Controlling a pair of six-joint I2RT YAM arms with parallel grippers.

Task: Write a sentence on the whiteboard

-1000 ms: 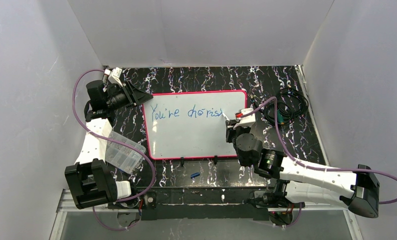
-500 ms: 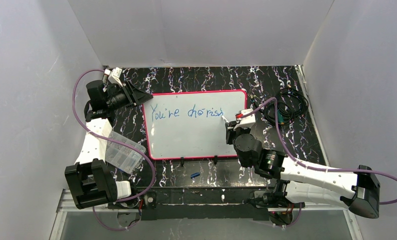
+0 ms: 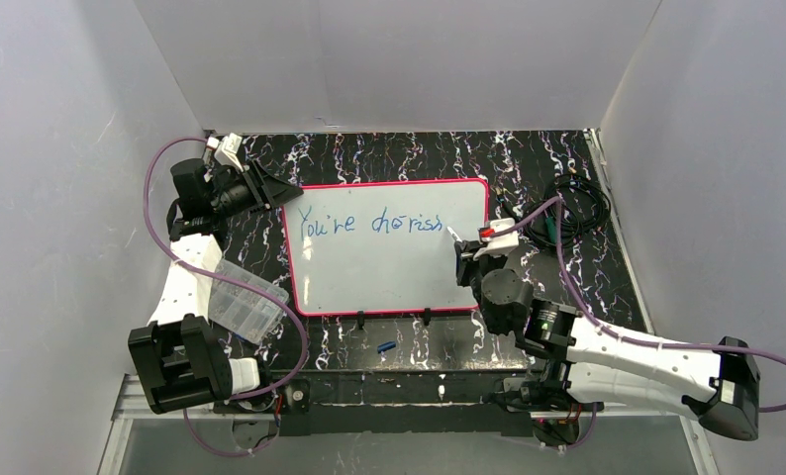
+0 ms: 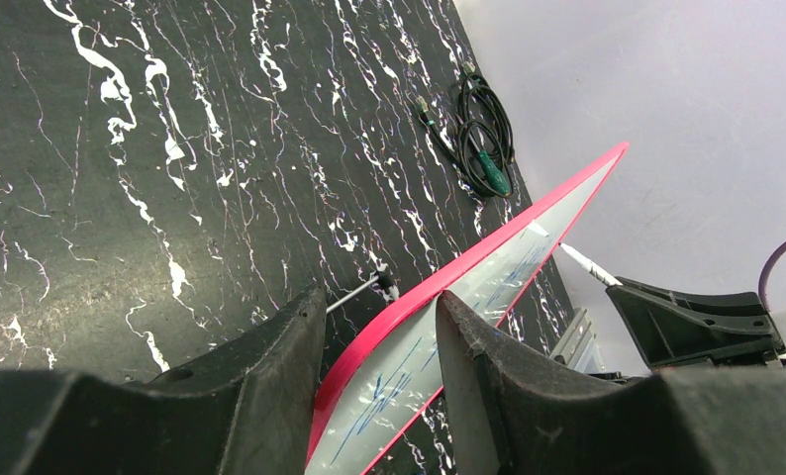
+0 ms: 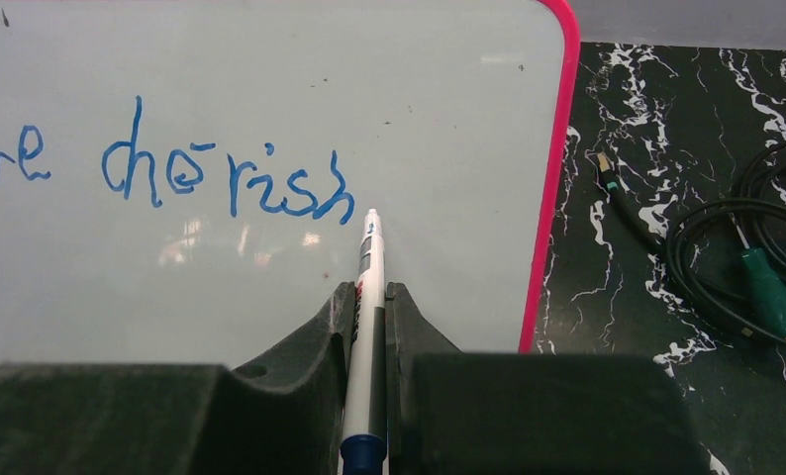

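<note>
Since the earlier frame the sentence (image 5: 231,183), reading "You're cherish", has been left just to the left of the pen (image 5: 369,262) tip; the pen is clamped in the right gripper (image 5: 369,297). The whiteboard (image 3: 389,282) lies beneath it, one edge clamped by the left gripper (image 4: 379,302).

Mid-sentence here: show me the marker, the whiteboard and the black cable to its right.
marker (image 5: 368,287), right wrist view, on the middle of its barrel.
whiteboard (image 5: 270,59), right wrist view, on bare white surface near the top edge.
black cable (image 5: 770,295), right wrist view, on its green plug.
</note>
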